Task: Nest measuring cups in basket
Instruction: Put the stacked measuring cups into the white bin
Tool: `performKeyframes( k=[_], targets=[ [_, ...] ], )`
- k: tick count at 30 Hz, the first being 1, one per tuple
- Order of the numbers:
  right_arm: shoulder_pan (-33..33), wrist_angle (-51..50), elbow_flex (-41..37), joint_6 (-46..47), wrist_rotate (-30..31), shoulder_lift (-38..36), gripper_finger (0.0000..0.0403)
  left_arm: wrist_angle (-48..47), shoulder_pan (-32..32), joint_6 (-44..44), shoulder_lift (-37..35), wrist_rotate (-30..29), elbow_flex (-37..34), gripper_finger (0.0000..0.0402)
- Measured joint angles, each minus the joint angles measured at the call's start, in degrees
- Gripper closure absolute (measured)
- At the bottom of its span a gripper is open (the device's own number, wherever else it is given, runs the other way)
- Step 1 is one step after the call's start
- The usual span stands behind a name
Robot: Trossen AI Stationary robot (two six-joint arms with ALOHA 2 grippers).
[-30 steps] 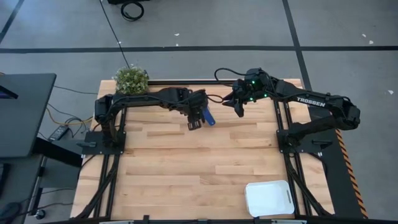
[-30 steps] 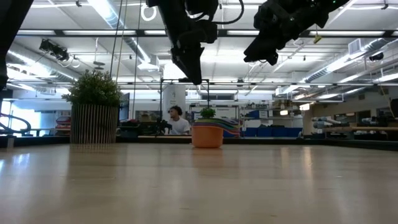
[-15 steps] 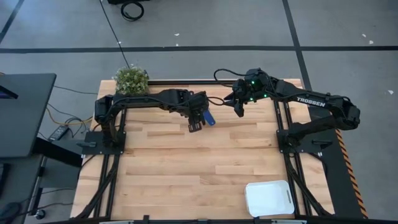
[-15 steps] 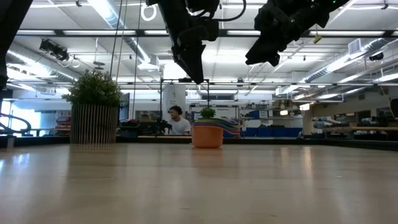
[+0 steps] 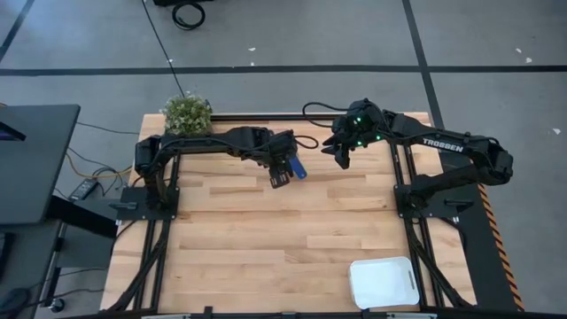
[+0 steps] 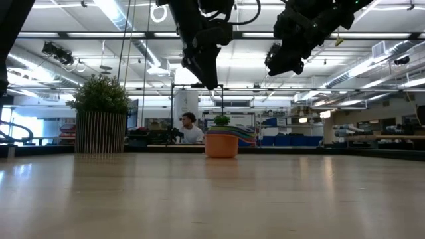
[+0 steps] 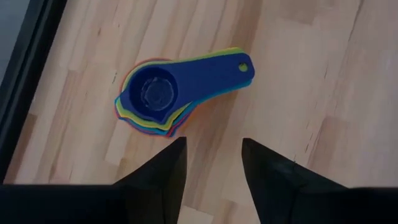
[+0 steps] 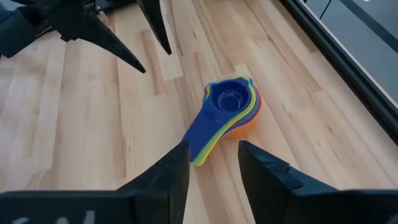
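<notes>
While both jaws hang parted and empty, the nested measuring cups (image 7: pixel 177 96) sit between them.

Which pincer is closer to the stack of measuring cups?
Left. The left pincer hangs open right beside the stack of measuring cups, above the table. The right pincer also hangs above the table, farther off on the stack's other side.

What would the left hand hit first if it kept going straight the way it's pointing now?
Probably the bare table. The left hand hangs open above the table, pointing down beside the nested measuring cups, which sit just off its line toward the far edge. Depth is hard to judge, so it could clip the blue handle.
</notes>
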Motion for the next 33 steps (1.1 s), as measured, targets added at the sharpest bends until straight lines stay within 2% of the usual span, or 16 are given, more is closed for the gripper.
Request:
performKeyframes(
  k=[6,9,15,20,23,27,33],
  targets=[
    [0.1,0.0,0.0,0.5,-0.1,0.0,0.0263,-3.2,0.0,-5.0,0.0,0.0,0.0,0.0241],
    [0.1,0.0,0.0,0.6,-0.3,0.0,0.0273,-5.5,0.0,-6.8,0.0,0.0,0.0,0.0255],
    [0.1,0.0,0.0,0.7,-0.2,0.0,0.0306,-9.4,0.0,-8.1,0.0,0.0,0.0,0.0325],
    [0.1,0.0,0.0,0.7,-0.1,0.0,0.0358,-11.6,0.0,-9.6,0.0,0.0,0.0,0.0393],
    [0.1,0.0,0.0,0.6,-0.1,0.1,0.0393,-11.5,0.1,-10.9,0.0,-0.4,0.0,0.0394],
    [0.1,0.1,0.0,1.5,0.0,1.7,0.0391,-11.8,0.1,-11.4,0.0,-1.4,0.0,0.0398],
    [-0.2,2.1,0.0,2.1,-3.3,9.3,0.0394,-12.2,1.4,-14.5,-0.5,-1.8,0.0,0.0400]
  ],
)
